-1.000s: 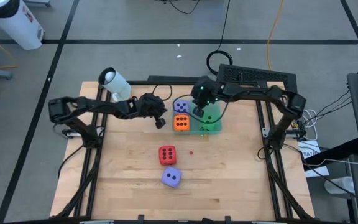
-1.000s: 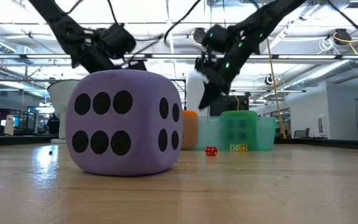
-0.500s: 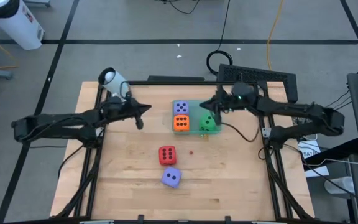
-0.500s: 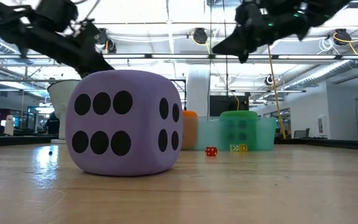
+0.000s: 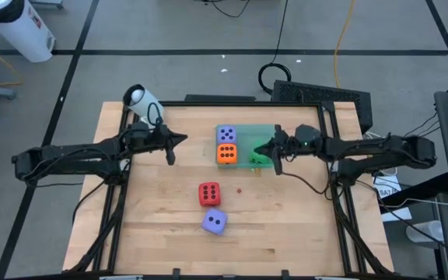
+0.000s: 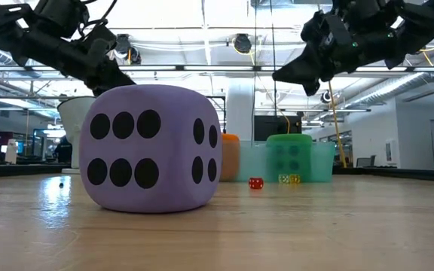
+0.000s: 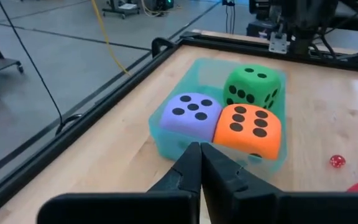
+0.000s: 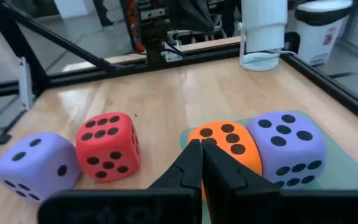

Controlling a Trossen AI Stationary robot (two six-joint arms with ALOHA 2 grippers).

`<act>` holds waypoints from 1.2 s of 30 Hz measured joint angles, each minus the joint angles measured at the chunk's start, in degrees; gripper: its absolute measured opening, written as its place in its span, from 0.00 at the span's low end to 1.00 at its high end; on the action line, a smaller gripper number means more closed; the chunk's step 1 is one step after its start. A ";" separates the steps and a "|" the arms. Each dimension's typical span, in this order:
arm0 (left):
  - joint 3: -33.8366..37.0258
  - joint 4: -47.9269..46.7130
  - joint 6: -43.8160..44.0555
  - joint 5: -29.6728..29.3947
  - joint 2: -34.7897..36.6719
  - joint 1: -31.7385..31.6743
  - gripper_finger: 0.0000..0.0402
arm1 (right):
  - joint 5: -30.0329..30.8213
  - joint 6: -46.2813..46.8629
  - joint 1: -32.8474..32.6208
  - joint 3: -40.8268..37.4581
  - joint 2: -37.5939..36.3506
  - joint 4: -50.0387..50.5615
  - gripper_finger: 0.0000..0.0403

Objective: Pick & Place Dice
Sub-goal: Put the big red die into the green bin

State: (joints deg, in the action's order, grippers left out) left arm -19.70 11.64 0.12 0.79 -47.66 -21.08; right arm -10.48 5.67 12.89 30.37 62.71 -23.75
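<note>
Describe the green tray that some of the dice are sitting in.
The tray is a shallow, see-through pale green rectangle of what looks like plastic, with low walls and rounded corners. It sits flat on the wooden table, toward its far edge. Inside it stand three dice: a purple one, an orange one and a green one. No pincer touches it.

Bare tabletop (image 5: 286, 222) is seen at lower right and lower left of the high view; centre is blocked by red die (image 5: 209, 194) and purple die (image 5: 215, 223).
</note>
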 joint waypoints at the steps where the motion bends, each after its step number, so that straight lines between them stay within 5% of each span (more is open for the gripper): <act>1: 0.00 -0.02 0.02 -0.30 0.00 0.00 0.04 | 1.18 -0.37 -0.95 0.00 0.28 -0.07 0.00; 5: 0.00 0.06 0.52 -0.82 0.00 0.00 0.04 | 10.68 4.64 -4.47 0.41 1.98 -0.99 0.01; 10: -0.02 0.20 1.79 -0.84 0.00 0.00 0.01 | 14.80 6.89 -7.53 4.21 6.67 -0.75 0.10; 15: -0.02 0.19 2.69 -0.85 0.00 0.00 0.03 | 12.13 11.99 -9.08 12.90 15.34 2.73 0.23; 24: -0.07 -2.12 4.10 -0.82 0.00 0.00 0.06 | 10.85 -2.05 -15.29 27.64 30.39 6.72 0.38; 36: -0.09 -3.44 4.15 -0.81 0.00 0.04 0.06 | 6.79 -3.84 -17.15 40.55 43.08 9.55 0.87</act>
State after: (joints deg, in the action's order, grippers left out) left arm -19.79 8.20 4.27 -0.02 -47.66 -21.04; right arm -3.69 1.83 -4.25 70.91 105.79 -14.20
